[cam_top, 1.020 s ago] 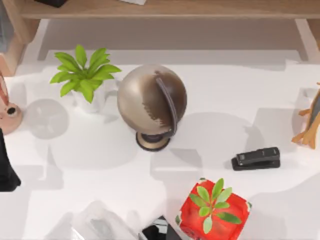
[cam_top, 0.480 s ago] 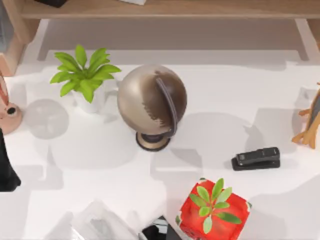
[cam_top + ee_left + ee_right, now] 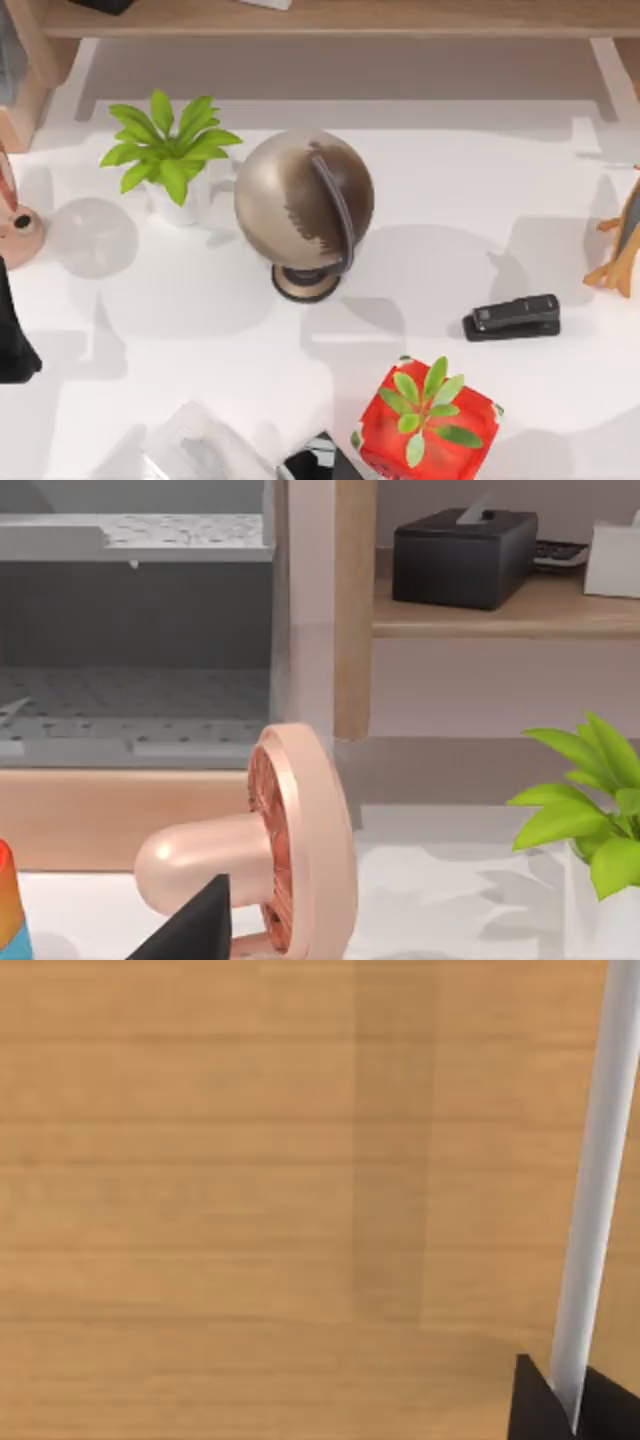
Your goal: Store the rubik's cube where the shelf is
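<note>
The rubik's cube is out of view. The shelf (image 3: 400,18) is a long light-brown wooden board along the table's far edge, with a wooden side support (image 3: 30,50) at the left. In the left wrist view the shelf (image 3: 500,615) carries a black box (image 3: 462,555). My left arm (image 3: 12,340) stands at the table's left edge, and a black part of my left gripper (image 3: 195,925) shows beside a small pink fan. The right wrist view is close against light-brown wood (image 3: 250,1210), with a black part of my right gripper (image 3: 560,1405) at its corner.
A brown globe (image 3: 303,205) stands mid-table with a potted green plant (image 3: 170,150) to its left. A black stapler (image 3: 512,316) lies right of centre. A red box with a plant (image 3: 428,415) sits at the front. A wooden figure (image 3: 620,250) is at the right edge.
The shadows at the table's right side have shifted a little. The objects on the table and my left arm have not moved.
</note>
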